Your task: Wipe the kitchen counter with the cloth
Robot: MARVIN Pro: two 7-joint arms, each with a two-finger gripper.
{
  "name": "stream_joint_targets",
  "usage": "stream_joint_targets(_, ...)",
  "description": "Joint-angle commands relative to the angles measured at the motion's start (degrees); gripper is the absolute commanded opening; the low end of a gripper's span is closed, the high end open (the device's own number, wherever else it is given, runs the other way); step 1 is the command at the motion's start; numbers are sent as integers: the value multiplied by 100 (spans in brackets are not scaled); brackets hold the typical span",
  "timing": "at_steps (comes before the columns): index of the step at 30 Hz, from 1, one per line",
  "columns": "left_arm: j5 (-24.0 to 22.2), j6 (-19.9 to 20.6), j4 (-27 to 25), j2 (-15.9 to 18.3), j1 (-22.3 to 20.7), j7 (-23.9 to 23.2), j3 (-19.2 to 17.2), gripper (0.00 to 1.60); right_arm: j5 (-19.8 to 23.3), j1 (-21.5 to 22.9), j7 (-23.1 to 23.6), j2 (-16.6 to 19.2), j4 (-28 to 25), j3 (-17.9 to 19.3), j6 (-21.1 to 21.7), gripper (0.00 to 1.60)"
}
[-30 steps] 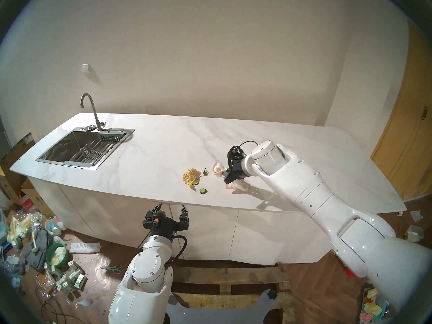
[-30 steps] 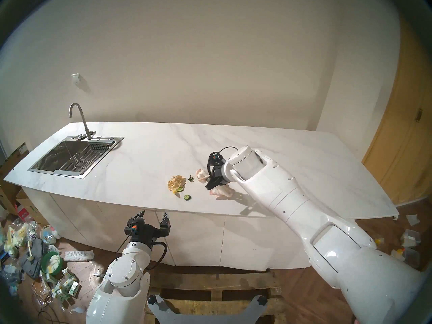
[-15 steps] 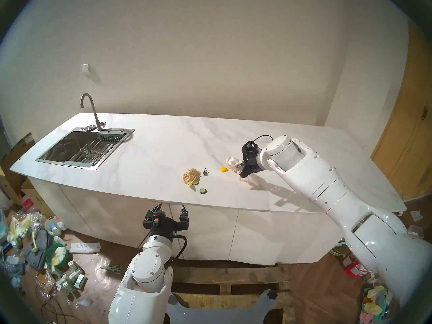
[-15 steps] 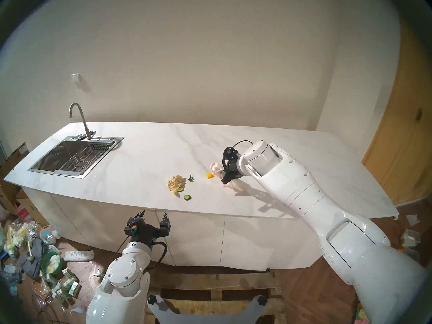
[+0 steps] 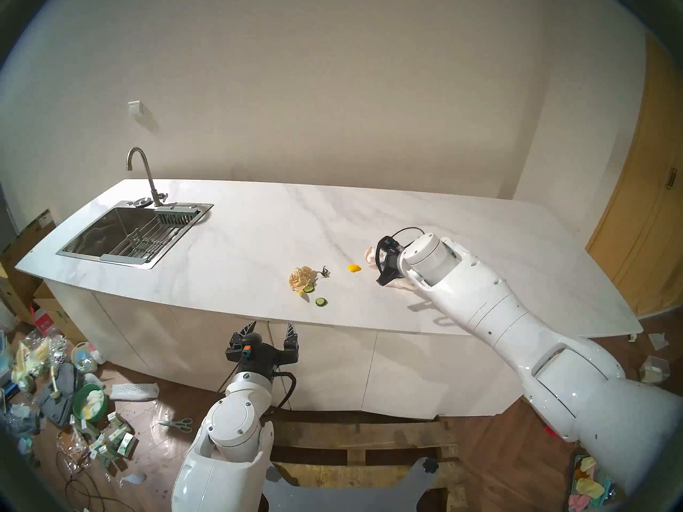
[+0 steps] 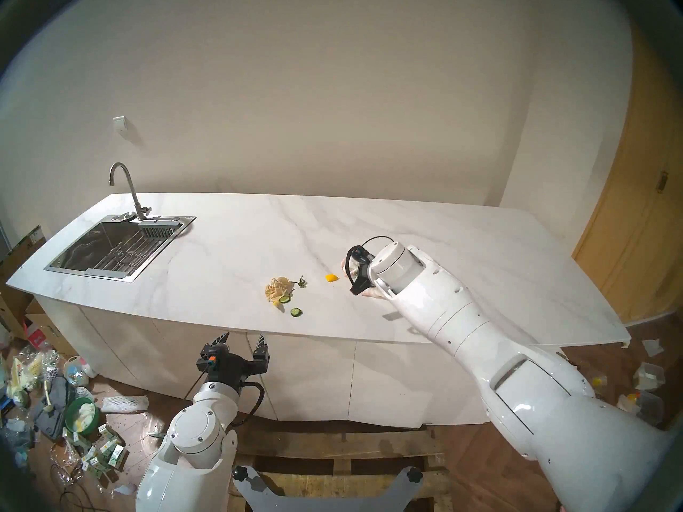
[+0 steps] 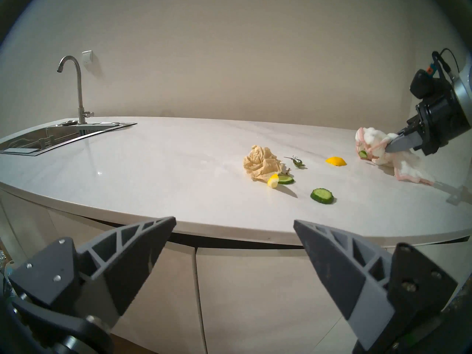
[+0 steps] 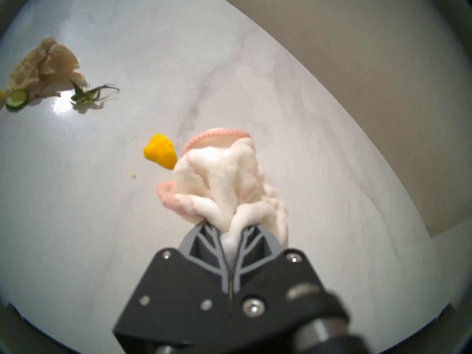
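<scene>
At the far left of the kitchen counter sits the steel sink under its tap; nearer the middle lie a crumpled tan paper wad, a green stem scrap, two cucumber slices and a small lemon wedge, then a lone yellow peel just left of the cloth. Below the counter edge the left gripper hangs idle with its jaws spread and nothing between them. On the right, the right gripper is clenched on a bunch of the cloth, whose loose end rests on the slab. The grip takes only a narrow pinch of terry, so a hard drag could likely pull the cloth free or roll it into a rope that skips over crumbs; a sweep leftward may also just scatter the peel and slices rather than gather them. The left wrist view shows a cucumber slice clinging to the cloth's front fold and the trailing pink-edged tail flat on the counter, the slice hard to make out in the head views; the right wrist view alone shows the fingers meeting on the fabric
</scene>
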Motion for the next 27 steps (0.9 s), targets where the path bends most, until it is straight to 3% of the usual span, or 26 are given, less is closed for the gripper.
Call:
stream_joint_targets(1,-4,-37,-148,7,-36,-24,13,160,65,189,-326,-659,534,-282,-281,0)
stream_joint_targets(4,-3,-37,-143,7,-39,-22,13,160,99,288,-338,-842,764,-390,-308,0)
stream_joint_targets(6,-3,-38,-140,7,-40,-20,13,160,16,431,-433,-1182,1127,-362,-391,0)
stream_joint_targets(9,-3,-38,-138,6,-41,-19,14,160,114,464,-423,-1056,992,-502,-409,0)
stream_joint_targets(17,-2,-39,-129,5,-46,-16,14,160,117,714,-516,-1487,1517,-610,-674,0)
stream_joint_targets(27,-3,-39,-136,7,-43,-17,15,160,-161,770,-373,-1794,1845,-1070,-1472,0)
